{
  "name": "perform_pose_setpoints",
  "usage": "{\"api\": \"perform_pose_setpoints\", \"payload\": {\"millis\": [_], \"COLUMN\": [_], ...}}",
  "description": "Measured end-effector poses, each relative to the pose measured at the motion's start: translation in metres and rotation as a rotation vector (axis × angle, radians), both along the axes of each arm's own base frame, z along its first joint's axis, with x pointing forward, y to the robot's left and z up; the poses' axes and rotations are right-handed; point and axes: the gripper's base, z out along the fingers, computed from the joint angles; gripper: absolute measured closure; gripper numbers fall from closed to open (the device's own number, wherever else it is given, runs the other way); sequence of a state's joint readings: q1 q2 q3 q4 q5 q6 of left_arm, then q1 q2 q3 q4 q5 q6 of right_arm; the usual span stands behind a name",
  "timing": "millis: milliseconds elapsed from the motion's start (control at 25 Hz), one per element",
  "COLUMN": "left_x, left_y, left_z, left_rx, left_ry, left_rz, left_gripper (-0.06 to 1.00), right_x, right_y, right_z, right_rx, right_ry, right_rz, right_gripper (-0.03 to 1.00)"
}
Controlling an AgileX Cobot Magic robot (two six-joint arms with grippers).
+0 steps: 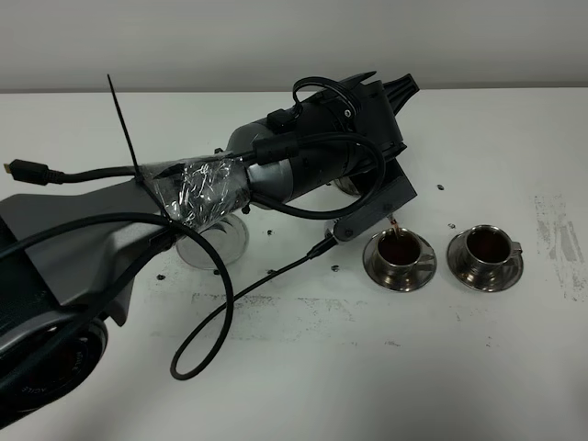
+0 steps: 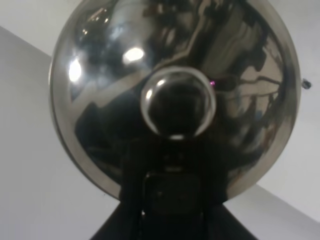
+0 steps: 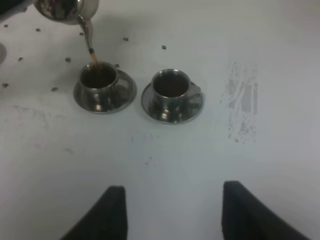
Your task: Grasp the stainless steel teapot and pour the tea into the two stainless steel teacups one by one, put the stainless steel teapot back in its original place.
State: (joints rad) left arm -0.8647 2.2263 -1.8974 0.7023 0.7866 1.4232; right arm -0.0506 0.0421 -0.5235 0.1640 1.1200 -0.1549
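Observation:
My left gripper (image 2: pixel 172 187) is shut on the stainless steel teapot (image 2: pixel 170 75), whose knobbed lid fills the left wrist view. In the exterior high view the left arm's wrist hides most of the pot. The pot (image 3: pixel 65 10) is tilted, and a thin stream of tea (image 3: pixel 93 55) runs from its spout into the left teacup (image 1: pixel 398 253) on its saucer. The right teacup (image 1: pixel 485 250) also holds dark tea. The round steel coaster (image 1: pixel 213 243) lies bare, partly under the arm. My right gripper (image 3: pixel 174 195) hovers open and empty, nearer than the cups.
A black cable (image 1: pixel 211 340) loops over the table in front of the left arm. Small dark specks (image 3: pixel 125 39) are scattered around the cups. A scuffed grey patch (image 1: pixel 560 239) marks the table at the far right.

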Motion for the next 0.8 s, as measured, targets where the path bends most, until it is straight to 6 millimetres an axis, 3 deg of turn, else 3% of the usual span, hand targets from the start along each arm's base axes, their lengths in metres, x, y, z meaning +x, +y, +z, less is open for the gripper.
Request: {"api": "perform_pose_setpoints", "payload": {"millis": [800], "left_x": [0.012], "left_y": [0.022], "left_z": [-0.010], "left_rx": [-0.185], "left_ry": [0.230], "left_rz": [0.190], "left_gripper": [0.75], "right_x": [0.000], "right_y": [0.000], "right_z": [0.000], "right_rx": [0.000], "right_ry": [0.000], "right_rz": [0.000], "right_gripper": [0.54]}}
